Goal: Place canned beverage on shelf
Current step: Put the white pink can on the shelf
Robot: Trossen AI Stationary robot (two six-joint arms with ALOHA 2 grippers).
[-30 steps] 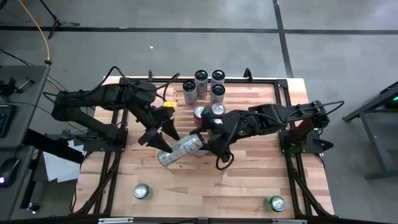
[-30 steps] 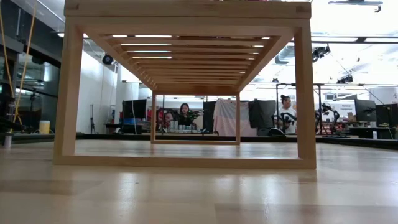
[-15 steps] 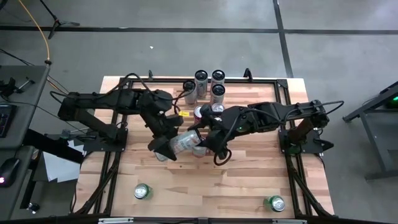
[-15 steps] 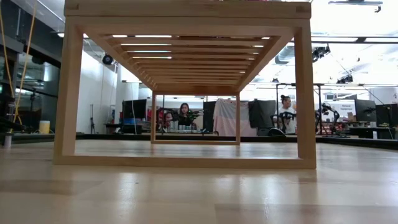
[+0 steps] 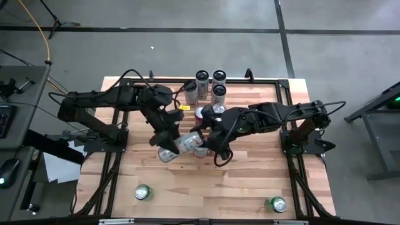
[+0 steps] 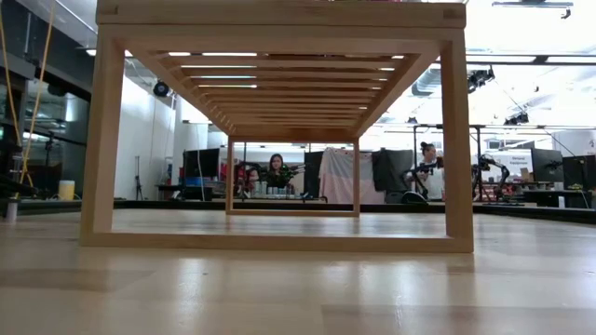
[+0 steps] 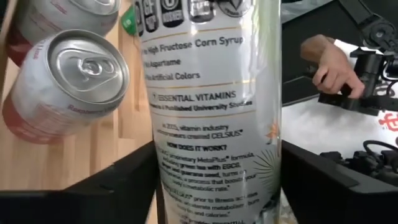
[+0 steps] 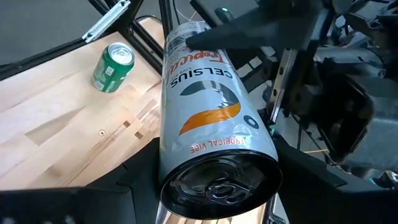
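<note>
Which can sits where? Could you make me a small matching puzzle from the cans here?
Things:
1. Celsius can
2. left green can
3. right green can
4. four silver cans

Places:
A. upright together, at the table edge opposite the green cans
B. alone, near the corner on the right arm's side
C. tilted, in the right gripper, left gripper at its other end
D. alone, near the corner on the left arm's side

Pairs: 1-C, 2-D, 3-B, 4-A

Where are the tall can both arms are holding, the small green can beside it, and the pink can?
Celsius can [image 8: 208, 134], right wrist view, printed side.
Green can [image 8: 113, 66], right wrist view, its side.
Pink can [image 7: 65, 84], left wrist view, silver top.
</note>
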